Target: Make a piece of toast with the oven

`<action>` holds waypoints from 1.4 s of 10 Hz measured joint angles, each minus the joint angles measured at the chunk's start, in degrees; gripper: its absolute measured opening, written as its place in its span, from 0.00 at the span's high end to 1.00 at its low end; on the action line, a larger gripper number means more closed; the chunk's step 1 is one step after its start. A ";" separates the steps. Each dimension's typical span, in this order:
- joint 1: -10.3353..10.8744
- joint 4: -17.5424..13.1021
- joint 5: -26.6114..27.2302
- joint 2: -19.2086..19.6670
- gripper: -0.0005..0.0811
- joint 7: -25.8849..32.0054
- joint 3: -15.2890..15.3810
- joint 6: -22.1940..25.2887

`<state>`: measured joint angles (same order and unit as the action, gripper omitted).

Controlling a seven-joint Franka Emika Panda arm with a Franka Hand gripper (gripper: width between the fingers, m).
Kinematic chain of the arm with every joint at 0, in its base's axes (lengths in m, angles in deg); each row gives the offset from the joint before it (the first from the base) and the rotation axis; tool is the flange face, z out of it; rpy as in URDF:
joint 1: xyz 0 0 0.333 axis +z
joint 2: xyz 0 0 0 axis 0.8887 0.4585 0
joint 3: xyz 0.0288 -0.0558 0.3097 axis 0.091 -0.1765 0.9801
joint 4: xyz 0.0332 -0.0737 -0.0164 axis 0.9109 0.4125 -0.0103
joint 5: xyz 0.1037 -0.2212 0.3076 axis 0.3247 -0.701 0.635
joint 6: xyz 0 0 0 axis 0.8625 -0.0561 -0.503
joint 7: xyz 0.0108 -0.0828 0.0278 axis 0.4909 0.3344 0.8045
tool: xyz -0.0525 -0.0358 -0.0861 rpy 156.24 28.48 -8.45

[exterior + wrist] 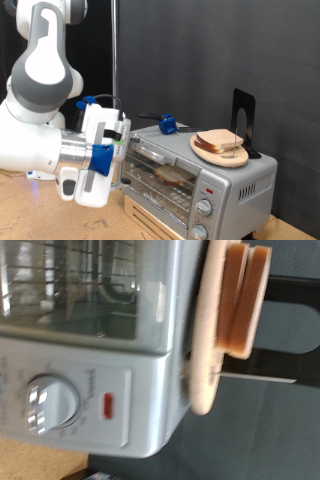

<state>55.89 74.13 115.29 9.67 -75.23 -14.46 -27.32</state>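
The silver oven (232, 186) stands at the exterior view's bottom right, glass front facing the camera. A brownish slice, apparently the piece of toast (176, 175), lies on the rack inside. Two more bread slices (222, 143) lie on a pale plate (205, 150) on the oven's roof. My gripper (118, 150) hovers at the oven's left front corner, level with the glass, its fingertips spread wide open. In the wrist view no fingers show; I see the glass door (90, 290), a round knob (50, 402), a red lamp (108, 405), the plate (203, 360) and the slices (245, 295).
A small blue object (168, 125) sits on the oven's roof at the back left. A black upright stand (243, 115) rises behind the plate. The oven rests on a wooden table (40, 215). A black curtain hangs behind.
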 joint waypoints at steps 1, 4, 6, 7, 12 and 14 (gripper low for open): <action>0.00 -1.96 0.88 2.45 0.00 0.05 0.11 -1.35; -0.12 -9.91 3.19 10.05 0.00 -0.06 0.33 -2.41; -1.55 -17.85 3.55 16.49 0.00 -1.10 0.89 1.36; -1.43 -17.45 3.55 16.19 0.00 -1.10 0.89 0.74; -1.69 -19.52 7.73 21.66 0.00 7.52 2.99 -0.25; -1.71 -24.02 7.61 25.58 0.00 0.98 3.28 1.11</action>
<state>54.18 50.10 122.90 35.25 -74.25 -11.18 -26.21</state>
